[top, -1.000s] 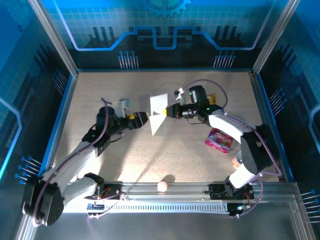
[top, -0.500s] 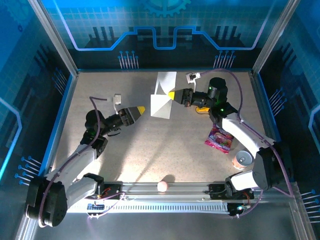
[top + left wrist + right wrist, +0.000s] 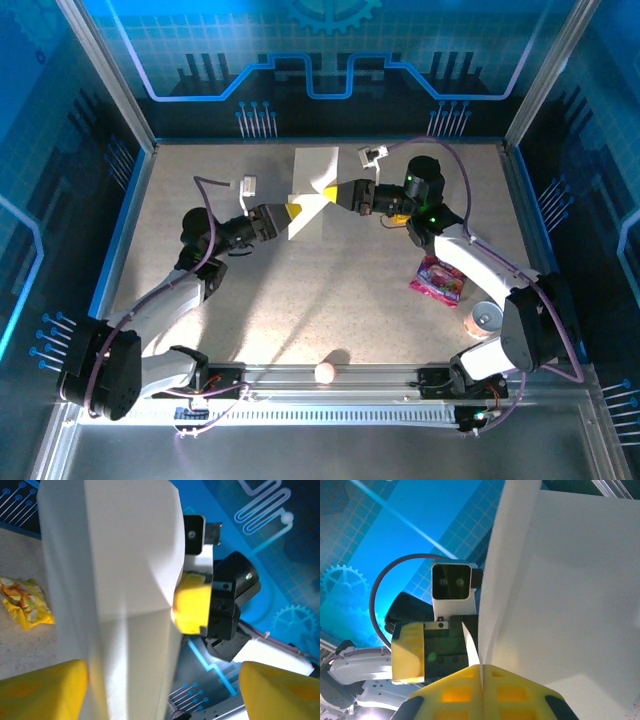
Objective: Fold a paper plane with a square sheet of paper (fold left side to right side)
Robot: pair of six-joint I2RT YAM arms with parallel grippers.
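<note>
Where the arms are bolted at the near edge, a small pale ball (image 3: 325,372) sits just by the rail; further in on the right a can (image 3: 483,319) stands upright, and just beyond it a pink wrapper (image 3: 437,280) lies flat on the table (image 3: 350,300); past these, in the far half of the table, the two arms meet at the sheet of paper (image 3: 311,176), a creased white shape held up on edge between them; the right gripper (image 3: 336,195) has its yellow pads (image 3: 450,695) pressed together on the sheet's edge, the paper running straight out of the seam between them; the left gripper (image 3: 288,211) reaches in from the other side with its fingers (image 3: 45,687) spread wide, the sheet passing between them close to one finger, though whether it touches cannot be told; beyond the sheet, from the left wrist, a yellow snack packet (image 3: 25,602) lies on the table.
</note>
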